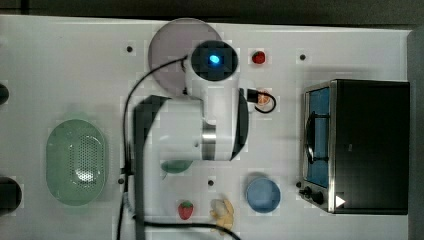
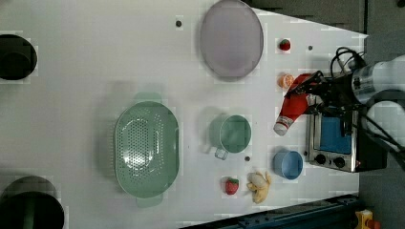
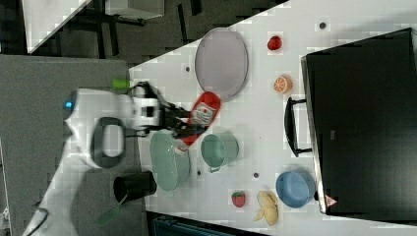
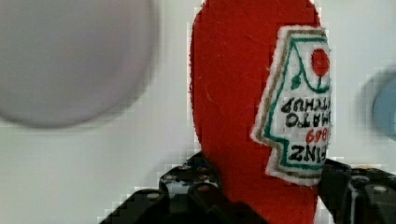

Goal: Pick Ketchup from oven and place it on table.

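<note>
The Ketchup [image 4: 233,107], a red bottle with a white-and-red label, sits between the dark fingers [image 4: 187,191] of my gripper [image 4: 266,193], which is shut on its lower body. In the left view the Ketchup [image 2: 292,107] hangs tilted, white cap down, over the table [image 2: 95,57], with the gripper [image 2: 313,93] at its red end, just beside the oven [image 2: 334,140]. In the right view the Ketchup [image 3: 201,115] is held by the gripper [image 3: 183,125] above the green cup. The oven [image 1: 370,145] has its blue glass door closed. In the top view my arm covers the bottle.
A grey plate [image 1: 170,45], green colander [image 1: 76,161], green cup [image 2: 234,134], blue bowl [image 1: 263,195], strawberry [image 1: 185,210], banana [image 1: 223,214], orange slice [image 2: 285,80] and a small red fruit [image 1: 258,57] lie on the table. Dark cups [image 2: 16,57] stand at the left view's left edge.
</note>
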Motion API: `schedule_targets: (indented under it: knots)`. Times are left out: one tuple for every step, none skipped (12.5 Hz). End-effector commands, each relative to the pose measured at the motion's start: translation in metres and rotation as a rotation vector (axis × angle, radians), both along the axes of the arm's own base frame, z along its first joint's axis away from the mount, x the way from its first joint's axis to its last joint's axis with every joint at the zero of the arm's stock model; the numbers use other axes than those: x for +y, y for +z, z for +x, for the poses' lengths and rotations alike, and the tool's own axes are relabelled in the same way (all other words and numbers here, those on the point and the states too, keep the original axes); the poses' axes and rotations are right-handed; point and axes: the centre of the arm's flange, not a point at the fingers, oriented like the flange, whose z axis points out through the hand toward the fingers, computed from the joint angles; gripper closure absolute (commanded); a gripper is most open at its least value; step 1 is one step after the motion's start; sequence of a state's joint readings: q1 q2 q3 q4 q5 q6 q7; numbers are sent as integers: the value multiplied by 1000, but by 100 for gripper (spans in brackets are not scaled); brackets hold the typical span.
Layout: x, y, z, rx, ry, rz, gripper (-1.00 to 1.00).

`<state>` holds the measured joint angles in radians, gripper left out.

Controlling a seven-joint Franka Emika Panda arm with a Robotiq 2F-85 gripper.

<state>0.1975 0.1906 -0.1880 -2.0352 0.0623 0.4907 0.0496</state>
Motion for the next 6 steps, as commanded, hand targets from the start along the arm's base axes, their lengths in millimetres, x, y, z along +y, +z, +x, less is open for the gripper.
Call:
schedule_targets:
  knots:
    - [-39, -27, -16, -38, -87, -3, -27]
    - [-40, -44, -23, -40, -89, -7, -27]
    - [-40, -59, -30, -43, -91, -11, -27]
    - [-41, -71, -34, -54, -92, -17, -27]
    - [-41, -83, -37, -66, -93, -22, -27]
    - [-42, -94, -38, -73, -93, -28, -27]
